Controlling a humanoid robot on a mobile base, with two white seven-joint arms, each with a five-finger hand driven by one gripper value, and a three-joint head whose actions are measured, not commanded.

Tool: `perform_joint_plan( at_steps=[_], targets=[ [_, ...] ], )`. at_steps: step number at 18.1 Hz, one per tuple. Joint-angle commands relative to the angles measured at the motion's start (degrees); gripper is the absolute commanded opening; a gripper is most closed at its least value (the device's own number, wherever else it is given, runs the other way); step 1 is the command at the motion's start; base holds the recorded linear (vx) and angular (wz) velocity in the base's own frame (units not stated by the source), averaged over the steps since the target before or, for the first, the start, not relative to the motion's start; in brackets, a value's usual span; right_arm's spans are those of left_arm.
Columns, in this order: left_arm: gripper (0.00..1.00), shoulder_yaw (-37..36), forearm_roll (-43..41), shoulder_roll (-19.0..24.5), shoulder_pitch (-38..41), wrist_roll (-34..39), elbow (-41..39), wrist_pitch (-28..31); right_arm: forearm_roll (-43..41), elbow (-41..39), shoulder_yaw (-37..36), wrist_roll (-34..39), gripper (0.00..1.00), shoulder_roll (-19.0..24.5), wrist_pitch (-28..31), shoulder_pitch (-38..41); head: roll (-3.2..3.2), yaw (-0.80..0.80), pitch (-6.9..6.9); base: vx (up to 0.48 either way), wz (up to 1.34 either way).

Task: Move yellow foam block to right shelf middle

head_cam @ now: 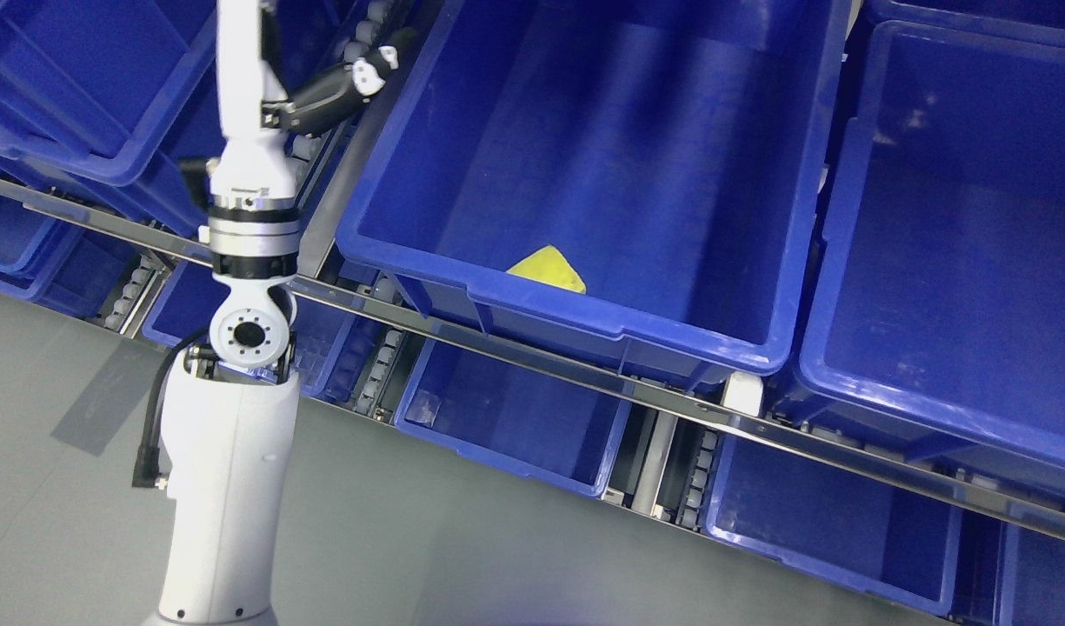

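The yellow foam block (548,268) lies on the floor of a large blue bin (575,315), close against the bin's near wall, with only a wedge of it showing above the rim. My left hand (341,87) is raised at the upper left, left of that bin and well apart from the block. Its black thumb with a white tip sticks out to the right and holds nothing. The upper part of the hand is cut off by the picture's top edge. My right arm does not show.
Blue bins fill the tilted shelf: one at the right (958,261), others at the upper left (80,104), and smaller ones on the lower level (515,426). A metal rail (636,391) runs along the shelf front. Grey floor (462,556) lies below.
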Motion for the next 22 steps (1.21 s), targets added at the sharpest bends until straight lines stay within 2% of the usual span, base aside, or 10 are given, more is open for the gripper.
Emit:
perform_joint_plan(
  at_steps=[1,3,6,8,11,13,16,20,22],
  targets=[
    [0.99,6.84,6.06,1.0,8.16,2.35,-5.43,-0.73,0.18,-1.0,0.0,0.03,1.0,-1.0,0.02,0.09,0.0,0.0,0.0,0.0,0.0],
    [1.0,6.75,10.53,1.0,12.29,1.82,-5.35,-0.82,0.18,-1.0,0.0,0.03,1.0,-1.0,0.02,0.09,0.0,0.0,0.0,0.0,0.0],
    [1.0,6.57,19.67,1.0,15.55,-4.04,-5.17,-1.26,0.18,-1.0,0.0,0.03,1.0,-1.0,0.02,0.09,0.0,0.0,0.0,0.0,0.0],
    [1.0,5.96,22.76,1.0,17.05,-4.42,-5.17,-3.02,0.18,-1.0,0.0,0.03,1.0,-1.0,0.02,0.09,0.0,0.0,0.0,0.0,0.0],
    [1.0,3.24,25.32,1.0,20.48,-4.68,-5.17,-4.59,0.18,-1.0,0.0,0.03,1.0,-1.0,0.02,0.09,0.0,0.0,0.0,0.0,0.0],
    [1.0,0.78,26.73,1.0,23.37,-4.68,-5.43,-7.84,0.18,-1.0,0.0,0.03,1.0,-1.0,0.02,0.09,0.0,0.0,0.0,0.0,0.0],
    [1.0,-0.46,26.73,1.0,25.58,-4.6,-5.43,-8.47,0.18,-1.0,0.0,0.03,1.0,-1.0,0.02,0.09,0.0,0.0,0.0,0.0,0.0],
    [1.0,0.94,26.73,1.0,25.85,-4.68,-5.43,-7.68,0.18,-1.0,0.0,0.03,1.0,-1.0,0.02,0.09,0.0,0.0,0.0,0.0,0.0],
    [1.0,2.43,26.91,1.0,25.5,-4.68,-5.43,-4.36,0.18,-1.0,0.0,0.03,1.0,-1.0,0.02,0.09,0.0,0.0,0.0,0.0,0.0]
  ],
)
